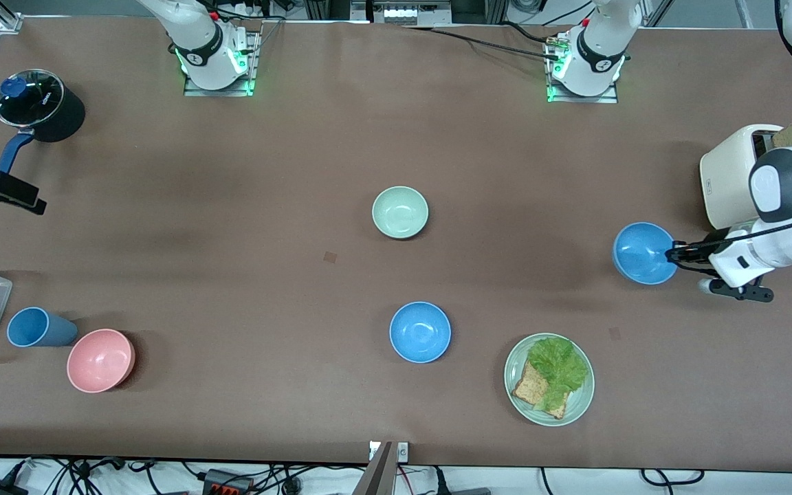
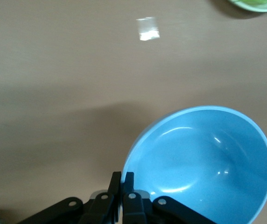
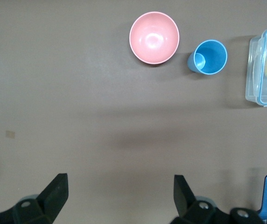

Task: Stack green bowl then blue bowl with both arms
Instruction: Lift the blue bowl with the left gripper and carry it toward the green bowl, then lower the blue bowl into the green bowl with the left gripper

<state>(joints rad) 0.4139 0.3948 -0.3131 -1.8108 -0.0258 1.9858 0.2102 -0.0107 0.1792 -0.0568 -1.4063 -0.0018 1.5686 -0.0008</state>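
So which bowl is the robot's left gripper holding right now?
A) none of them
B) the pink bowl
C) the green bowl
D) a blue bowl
D. The left gripper has its jaws pinched shut on the rim of a blue bowl toward the left arm's end of the table, by the toaster, while the green bowl sits alone mid-table.

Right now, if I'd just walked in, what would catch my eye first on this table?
Probably the left gripper pinching the rim of a tilted blue bowl at the left arm's end of the table, beside a white toaster. Next, the green bowl mid-table, with a second blue bowl nearer the front camera.
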